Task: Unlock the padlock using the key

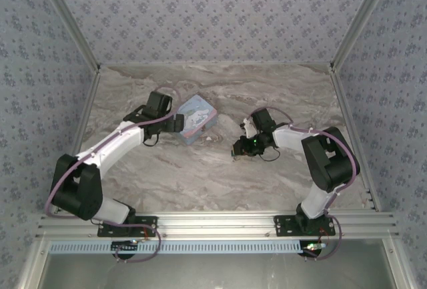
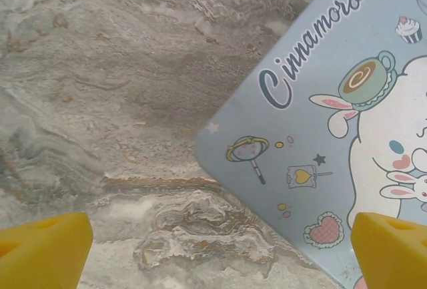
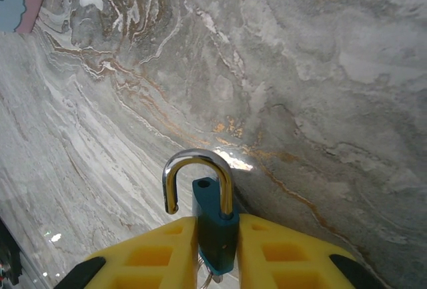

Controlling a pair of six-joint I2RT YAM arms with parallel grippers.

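The teal padlock (image 3: pixel 215 232) is pinched tight between the two yellow fingers of the right gripper (image 3: pixel 217 227), which is closed on its body and holds it up above the marble table (image 3: pixel 333 69). Its shiny shackle (image 3: pixel 197 162) looks popped up. One end hangs free beside the body, and the other end goes down into the body. So I think the lock is already open, and the main job looks done or almost done.

A bit of thin metal (image 3: pixel 208 279) peeks out under the lock. It may be the key or its ring, but it is too small to tell.

The left gripper (image 2: pixel 217 245) is wide open and holds nothing. It hangs over a corner of the light blue Cinnamoroll tin (image 2: pixel 320 135), which lies flat on the table.

What may be left is to put the lock down.
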